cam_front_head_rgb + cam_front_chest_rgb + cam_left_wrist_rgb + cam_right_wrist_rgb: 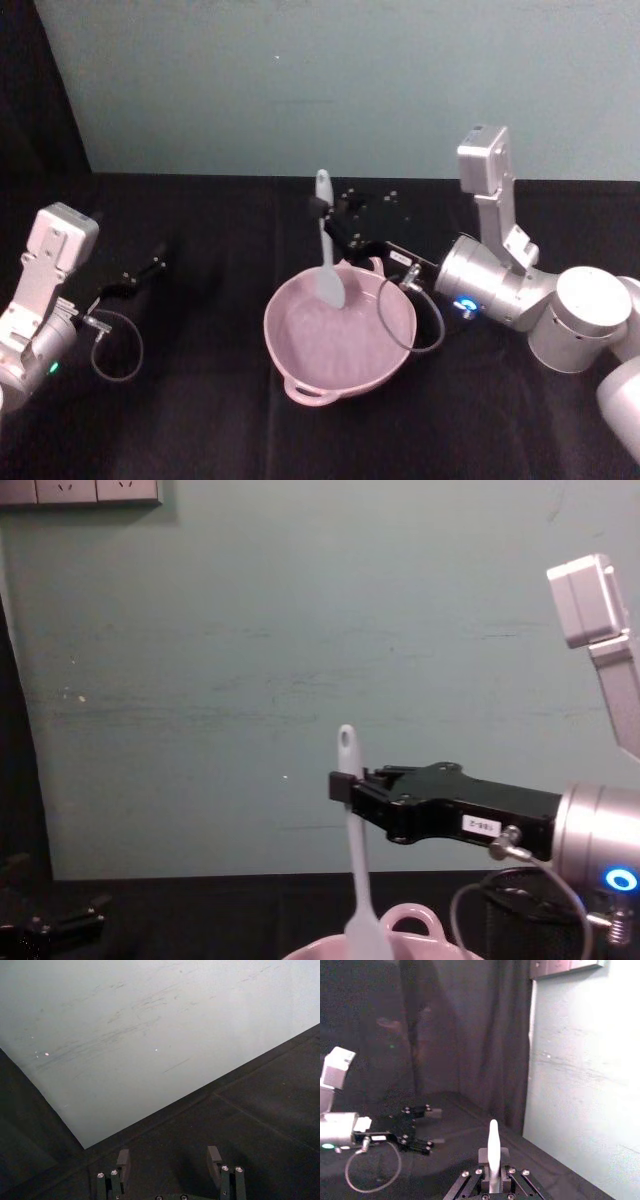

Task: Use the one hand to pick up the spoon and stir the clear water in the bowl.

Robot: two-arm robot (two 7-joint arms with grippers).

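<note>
The pink bowl sits nearest. The spoon stands upright, paddle apparently inside its far rim, the right gripper clamped high on the handle. Light, slim and probably slippery, it could swivel there. The chest view reveals the grip's height. The left gripper idles leftward, fingers apart.

**Label on Robot's Gripper Too Small to Read**

A small white label sits on the side of the black right gripper, seen from the chest view against the pale green wall. It carries a short line of dark characters, too small to make out. In the right wrist view, a white tag and a narrower white strip show behind the left gripper, and their print is likewise illegible. No other lettering can be read.
</note>
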